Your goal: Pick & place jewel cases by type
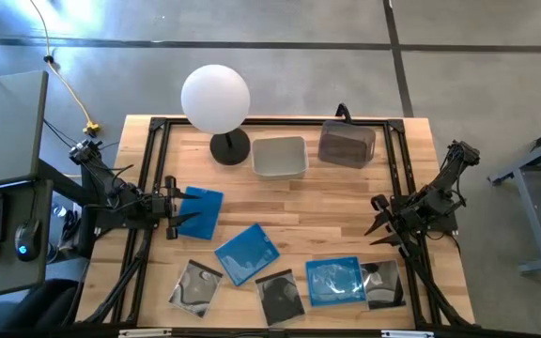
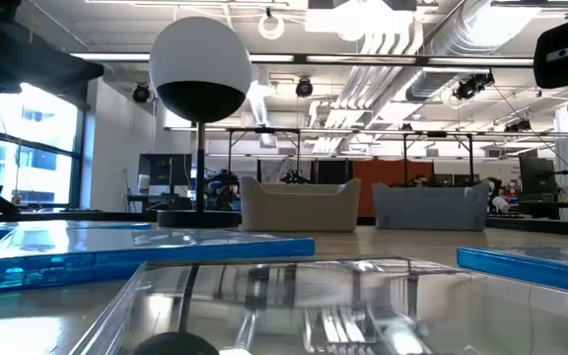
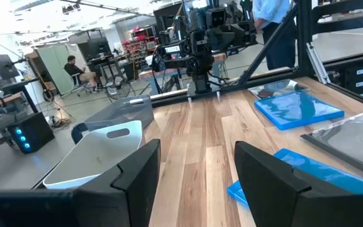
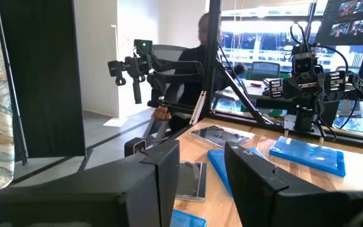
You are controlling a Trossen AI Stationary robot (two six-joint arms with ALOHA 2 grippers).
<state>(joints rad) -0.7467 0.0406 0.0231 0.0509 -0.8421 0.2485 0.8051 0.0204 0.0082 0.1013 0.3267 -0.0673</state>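
Note:
Three translucent blue jewel cases lie flat on the wooden table: one [image 1: 202, 212] at the left, one [image 1: 248, 253] in the middle, one [image 1: 334, 281] at the near right. Clear jewel cases with dark insides lie along the near edge [image 1: 195, 286] [image 1: 280, 295] [image 1: 382, 283]. My left gripper [image 1: 173, 214] [image 3: 197, 157] is open and level at the table's left side, above the left edge of the left blue case [image 3: 295, 173], holding nothing. My right gripper [image 1: 376, 223] [image 4: 201, 157] is open and level at the right side, with nothing between its fingers.
A pale tub [image 1: 280, 157] and a darker tub [image 1: 347, 144] stand at the far middle of the table. A lamp with a white globe [image 1: 215, 99] stands left of them. A black frame [image 1: 397, 178] runs round the table. People are in the room beyond.

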